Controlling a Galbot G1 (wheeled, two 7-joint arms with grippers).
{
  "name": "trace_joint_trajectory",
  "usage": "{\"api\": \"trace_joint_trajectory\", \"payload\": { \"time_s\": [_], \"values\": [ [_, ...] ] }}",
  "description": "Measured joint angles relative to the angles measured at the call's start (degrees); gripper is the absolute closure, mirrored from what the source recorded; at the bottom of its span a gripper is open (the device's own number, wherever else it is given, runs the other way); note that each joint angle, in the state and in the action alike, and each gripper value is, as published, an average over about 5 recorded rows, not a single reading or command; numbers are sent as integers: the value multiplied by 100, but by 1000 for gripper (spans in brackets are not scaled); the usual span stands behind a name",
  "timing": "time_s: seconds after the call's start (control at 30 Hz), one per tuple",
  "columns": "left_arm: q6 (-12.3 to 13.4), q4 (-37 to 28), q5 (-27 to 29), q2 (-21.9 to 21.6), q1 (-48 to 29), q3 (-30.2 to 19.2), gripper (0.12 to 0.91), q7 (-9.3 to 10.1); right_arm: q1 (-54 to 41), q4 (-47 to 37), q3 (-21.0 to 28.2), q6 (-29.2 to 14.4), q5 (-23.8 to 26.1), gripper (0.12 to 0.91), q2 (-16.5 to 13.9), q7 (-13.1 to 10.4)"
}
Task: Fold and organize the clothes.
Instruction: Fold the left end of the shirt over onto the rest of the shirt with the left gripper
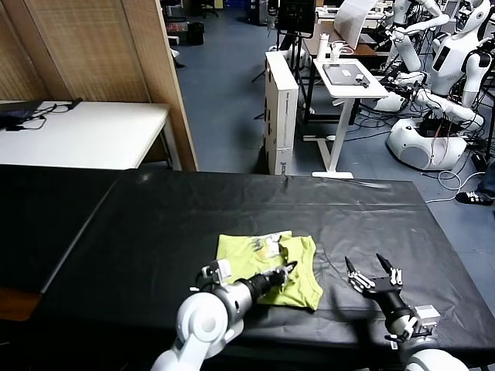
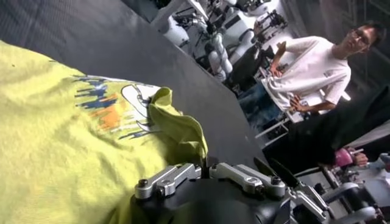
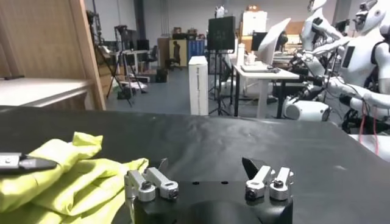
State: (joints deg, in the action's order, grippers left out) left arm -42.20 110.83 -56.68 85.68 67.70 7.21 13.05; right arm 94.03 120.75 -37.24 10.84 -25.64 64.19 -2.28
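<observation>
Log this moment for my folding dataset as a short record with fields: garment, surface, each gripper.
garment: lime T-shirt, partly folded into a bunched square, print facing up
surface: black table
left gripper: at the shirt's middle, over the fabric; gripping the cloth
right gripper: beside the shirt on the robot's right, jaws open, holding nothing
background: white desk, other robots, person in white shirt

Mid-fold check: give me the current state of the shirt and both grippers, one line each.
T-shirt: partly folded and bunched on the black table, print facing up.
Left gripper: over the shirt's near right part; it grips the cloth.
Right gripper: open, empty, off to the shirt's right, clear of it.
</observation>
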Motion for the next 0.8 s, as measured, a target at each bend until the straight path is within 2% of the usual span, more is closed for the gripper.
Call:
{"api": "trace_joint_trajectory", "payload": {
  "time_s": [0.2,0.4,0.8],
  "values": [
    [0,-133,133,101,-26,19,860,-18,-29,-25,50,27,42,118,24,2],
    [0,-289,413,205,-18,23,860,-188,-49,-58,67,53,71,118,8,8],
    [0,-378,665,367,-5,-23,860,-322,-61,-72,113,91,72,118,-50,50]
  ]
}}
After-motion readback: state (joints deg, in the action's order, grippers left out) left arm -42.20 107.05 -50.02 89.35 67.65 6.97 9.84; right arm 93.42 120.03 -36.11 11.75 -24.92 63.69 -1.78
